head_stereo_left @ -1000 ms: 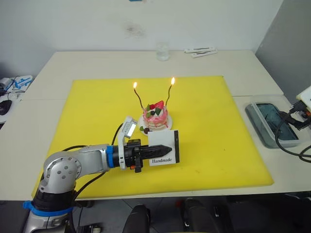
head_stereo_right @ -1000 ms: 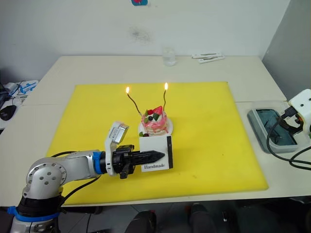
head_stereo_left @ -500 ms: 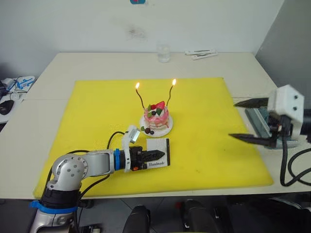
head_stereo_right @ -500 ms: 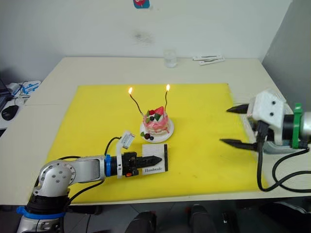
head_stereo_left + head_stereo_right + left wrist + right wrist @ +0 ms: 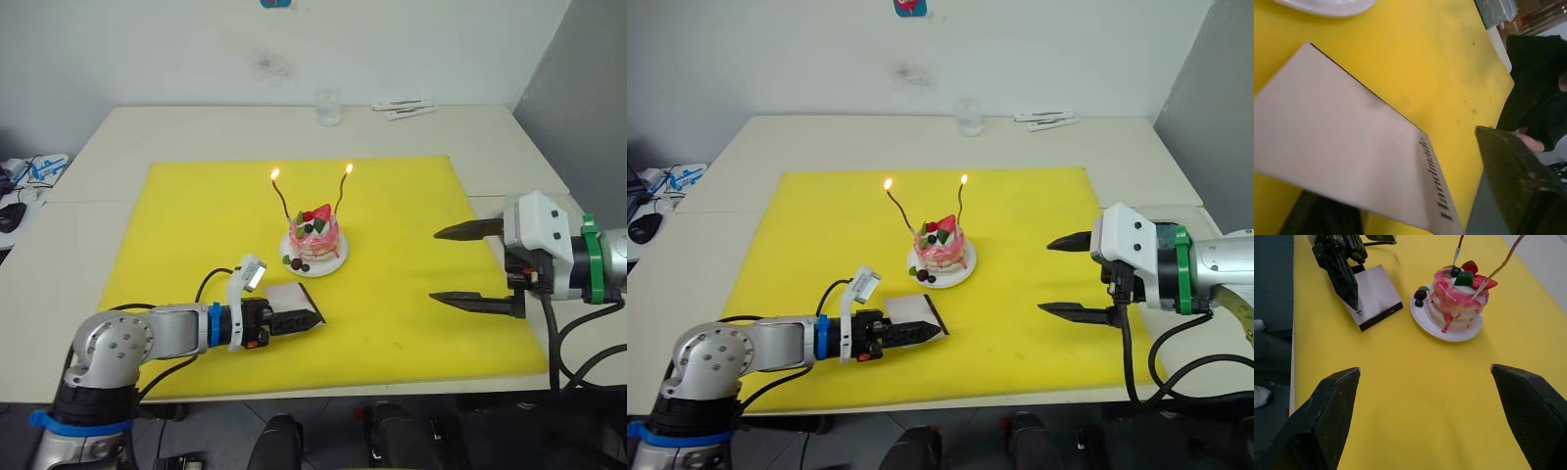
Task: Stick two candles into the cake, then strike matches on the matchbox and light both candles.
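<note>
We see a glass at the counter's 12 o'clock edge. The cake sits mid yellow mat, both candles lit. At its 7 o'clock, the left gripper's jaws release the matchbox, printed "Handmade". At 3 o'clock the right gripper's jaws gape wide, empty.

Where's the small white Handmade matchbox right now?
The white matchbox is tilted over the yellow mat, just in front of the pink cake's white plate towards the robot, with the left gripper letting go of it.
</note>
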